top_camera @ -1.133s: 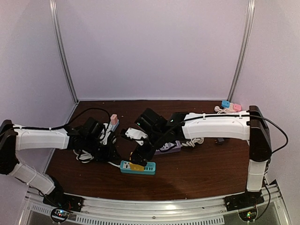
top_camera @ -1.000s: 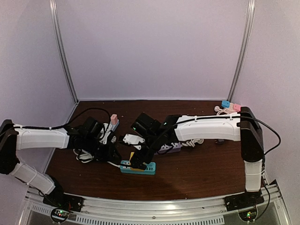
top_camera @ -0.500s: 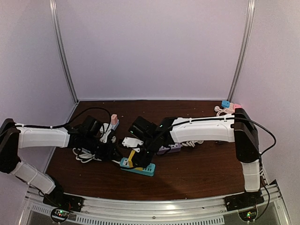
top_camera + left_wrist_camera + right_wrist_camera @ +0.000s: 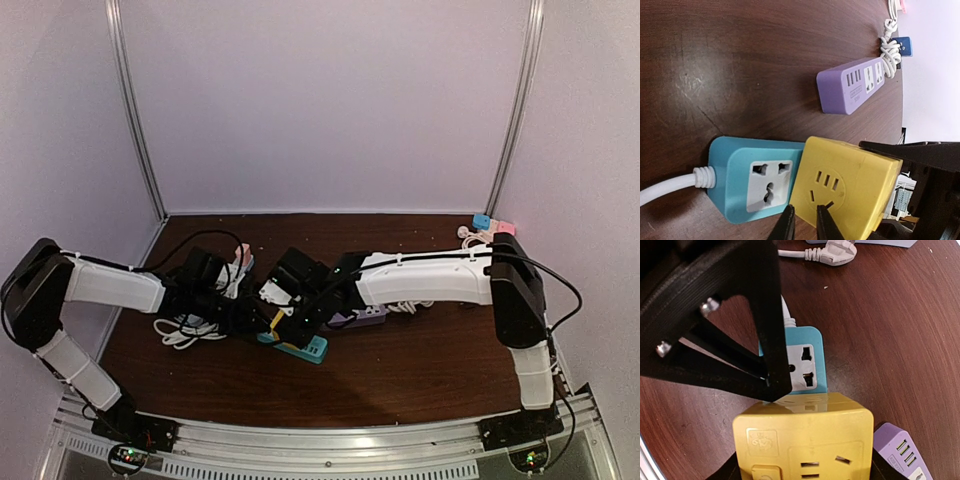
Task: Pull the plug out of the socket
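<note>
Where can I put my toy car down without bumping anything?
Bare: the near right of the table, in front of the purple strip, and the back middle by the wall. Crowded: left hand and right hand at the yellow plug, teal strip, white cables.

Glossy yellow plastic plug [image 4: 850, 185]; dark polished wood table [image 4: 740, 60].

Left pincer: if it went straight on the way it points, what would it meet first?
The left pincer aims at the seam between yellow adapter and teal power strip; likely the adapter first, though depth is unclear.
</note>
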Tool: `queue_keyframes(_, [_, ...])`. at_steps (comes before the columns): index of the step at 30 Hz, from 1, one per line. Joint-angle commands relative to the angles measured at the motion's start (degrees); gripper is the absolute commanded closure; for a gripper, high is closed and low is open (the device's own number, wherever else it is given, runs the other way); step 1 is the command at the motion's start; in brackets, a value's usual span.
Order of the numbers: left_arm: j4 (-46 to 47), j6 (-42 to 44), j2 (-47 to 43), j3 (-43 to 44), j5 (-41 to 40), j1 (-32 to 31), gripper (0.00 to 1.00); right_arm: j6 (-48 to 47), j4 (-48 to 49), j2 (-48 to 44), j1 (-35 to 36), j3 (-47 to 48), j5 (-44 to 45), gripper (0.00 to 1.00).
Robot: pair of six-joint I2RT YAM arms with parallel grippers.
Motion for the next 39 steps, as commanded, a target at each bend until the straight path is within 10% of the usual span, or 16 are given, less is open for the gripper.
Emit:
queue_keyframes(1, [7.09,-2.04,2.69,-0.90,2.05,0.34,0.86,2.75,4.82,-0.49,0.55,1.81,5.15,0.52])
queue_keyframes(39, [-12.14,5.33,13.61,3.42,-12.13,-1.07,1.00,7.24,4.72,-9.48,-1.82,-1.11,0.03,0.53])
